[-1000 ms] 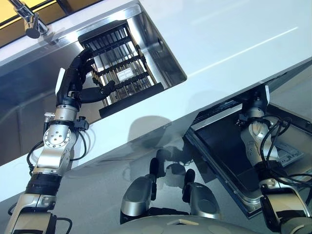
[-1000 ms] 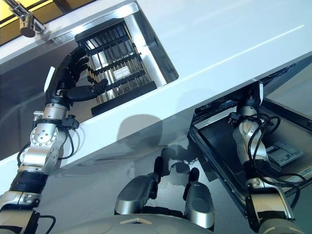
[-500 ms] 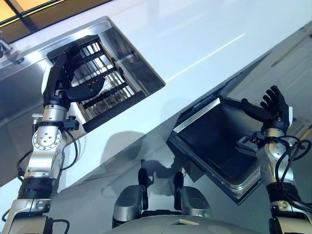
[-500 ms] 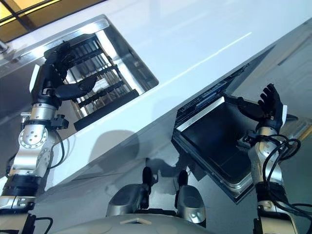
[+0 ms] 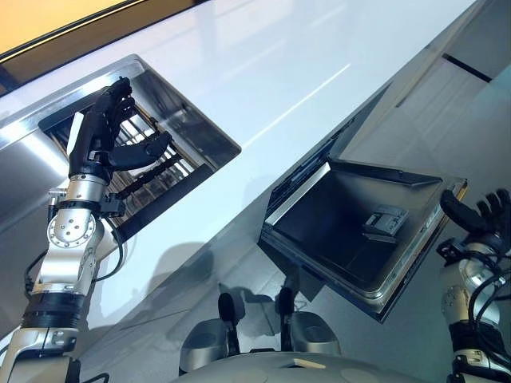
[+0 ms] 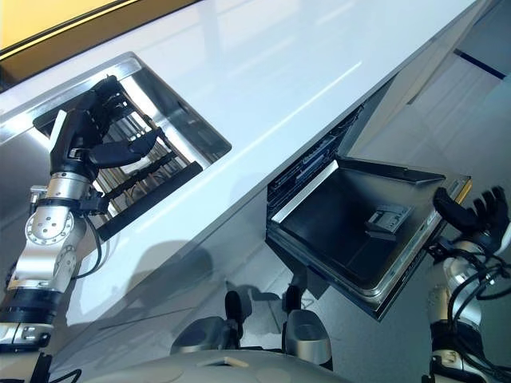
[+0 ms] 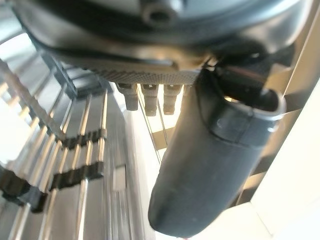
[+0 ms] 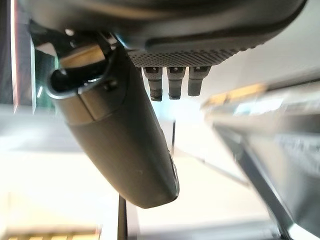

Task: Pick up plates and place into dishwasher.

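Left eye view is showing my right hand (image 5: pixel 479 219) moving off the dishwasher door (image 5: pixel 351 231), now lying fully down, fingers spread and empty. My left hand (image 5: pixel 102 137) is staying open over the sink rack (image 5: pixel 156 171); I probably am not seeing any plates there.

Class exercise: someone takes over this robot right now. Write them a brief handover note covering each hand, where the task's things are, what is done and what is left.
Left hand: open, holding nothing, raised over the dish rack in the sink.
Right hand: open, holding nothing, just past the outer edge of the dishwasher door.
Done: the dishwasher door is folded down open below the white counter.
Left: no plate can be made out in the rack from here, and none is in either hand. Find the plates, then load them into the dishwasher.
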Controlling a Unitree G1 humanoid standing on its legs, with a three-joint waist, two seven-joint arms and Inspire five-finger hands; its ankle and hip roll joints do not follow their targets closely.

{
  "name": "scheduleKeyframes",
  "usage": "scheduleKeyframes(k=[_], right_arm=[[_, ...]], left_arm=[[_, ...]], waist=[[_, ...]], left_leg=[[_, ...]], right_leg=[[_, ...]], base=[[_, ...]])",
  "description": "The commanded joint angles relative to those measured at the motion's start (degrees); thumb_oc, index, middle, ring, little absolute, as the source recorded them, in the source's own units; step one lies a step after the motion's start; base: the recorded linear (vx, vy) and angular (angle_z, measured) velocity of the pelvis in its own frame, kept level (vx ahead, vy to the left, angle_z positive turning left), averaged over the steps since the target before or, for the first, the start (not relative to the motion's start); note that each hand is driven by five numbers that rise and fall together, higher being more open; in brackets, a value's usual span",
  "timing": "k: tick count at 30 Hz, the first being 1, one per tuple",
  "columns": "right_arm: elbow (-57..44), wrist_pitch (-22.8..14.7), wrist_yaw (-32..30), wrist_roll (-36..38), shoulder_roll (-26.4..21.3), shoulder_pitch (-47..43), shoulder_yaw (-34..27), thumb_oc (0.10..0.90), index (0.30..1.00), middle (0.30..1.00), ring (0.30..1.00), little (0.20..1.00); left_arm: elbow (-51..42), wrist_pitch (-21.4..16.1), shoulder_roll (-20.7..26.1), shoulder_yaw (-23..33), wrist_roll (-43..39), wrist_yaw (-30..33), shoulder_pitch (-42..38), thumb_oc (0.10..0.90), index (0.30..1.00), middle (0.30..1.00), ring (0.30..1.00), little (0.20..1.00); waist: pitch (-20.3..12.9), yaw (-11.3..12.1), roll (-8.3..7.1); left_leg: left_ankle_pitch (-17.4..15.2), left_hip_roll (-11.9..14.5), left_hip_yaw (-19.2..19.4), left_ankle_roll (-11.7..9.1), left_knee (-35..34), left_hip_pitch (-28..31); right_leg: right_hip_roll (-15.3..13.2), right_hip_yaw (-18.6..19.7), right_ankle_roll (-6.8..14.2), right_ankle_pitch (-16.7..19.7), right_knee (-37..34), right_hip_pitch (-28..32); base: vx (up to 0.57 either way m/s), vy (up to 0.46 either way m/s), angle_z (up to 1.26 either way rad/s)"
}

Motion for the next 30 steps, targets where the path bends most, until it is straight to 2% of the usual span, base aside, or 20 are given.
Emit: scheduleKeyframes(k=[1, 7, 13, 16, 19, 25, 30], right_arm=[[2.3, -6.3, -3.0, 7.1, -6.6, -2.5, -3.8, 0.8, 0.9, 0.9, 0.9, 0.9], [7.2, -8.1, -1.7, 15.9, -6.5, -5.8, -2.7, 0.8, 0.9, 0.9, 0.9, 0.9], [11.0, -11.8, 6.4, 25.1, -6.2, -10.4, 0.9, 0.8, 0.9, 0.9, 0.9, 0.9], [12.2, -12.7, 9.0, 27.7, -5.8, -11.6, 2.5, 0.8, 0.9, 0.9, 0.9, 0.9], [13.0, -13.7, 12.8, 31.3, -5.6, -12.5, 3.4, 0.8, 0.9, 0.9, 0.9, 0.9], [15.1, -12.6, 22.6, 36.7, -6.3, -13.4, 4.0, 0.8, 0.9, 0.9, 0.9, 0.9], [16.8, -9.8, 28.9, 39.1, -6.7, -13.1, 3.5, 0.8, 0.9, 0.9, 0.9, 0.9]], left_arm=[[0.3, -4.0, 3.6, 2.3, -5.6, -0.2, -5.8, 0.8, 0.9, 0.9, 0.9, 0.9], [0.2, -5.2, 5.3, 1.3, -8.5, 2.1, -10.9, 0.8, 0.9, 0.9, 0.9, 0.9], [1.8, -10.4, 5.3, 0.2, -9.7, 4.9, -17.2, 0.8, 0.9, 0.9, 0.9, 0.9], [2.2, -13.5, 4.5, -0.4, -7.9, 7.5, -19.5, 0.8, 0.9, 0.9, 0.9, 0.9], [1.4, -14.8, 3.6, -1.0, -6.0, 9.8, -21.0, 0.8, 0.9, 0.9, 0.9, 0.9], [-1.7, -14.4, 1.4, -1.0, -4.7, 11.5, -22.3, 0.8, 0.9, 0.9, 0.9, 0.9], [-2.4, -14.3, 0.5, -0.2, -6.2, 11.7, -21.8, 0.8, 0.9, 0.9, 0.9, 0.9]], waist=[[-2.0, -1.8, 3.57], [2.6, -2.3, 4.7], [8.1, -2.3, 6.03], [8.4, -2.4, 7.14], [8.4, -2.6, 8.63], [8.4, -2.4, 11.14], [8.4, -2.2, 12.11]], left_leg=[[-7.5, -3.0, -0.7, 2.9, 4.5, -3.5], [-8.5, -3.0, 0.1, 3.0, 10.6, -10.8], [-11.3, -2.6, 1.0, 2.5, 22.8, -21.6], [-11.4, -2.9, 0.4, 2.4, 24.8, -25.7], [-11.3, -3.6, 0.0, 2.3, 25.8, -28.9], [-12.0, -4.3, 0.6, 2.4, 28.7, -33.8], [-12.1, -4.7, 0.2, 2.3, 29.4, -34.8]], right_leg=[[3.2, -0.3, 2.6, -2.4, 5.7, -5.8], [2.6, 1.2, 1.2, -3.4, 8.7, -10.9], [1.4, -0.5, -1.0, -6.3, 17.5, -20.0], [1.5, -0.8, -1.9, -7.8, 21.5, -25.1], [1.7, -0.7, -2.6, -9.2, 24.9, -29.6], [1.1, -2.0, -4.1, -12.8, 32.6, -36.7], [0.3, -2.0, -4.5, -13.7, 35.0, -38.4]], base=[[-0.11, -0.014, -0.13], [-0.2, -0.034, -0.09], [-0.19, -0.061, 0.0], [-0.09, -0.028, -0.03], [-0.05, 0.026, -0.07], [-0.03, 0.052, -0.07], [0.01, 0.035, 0.03]])
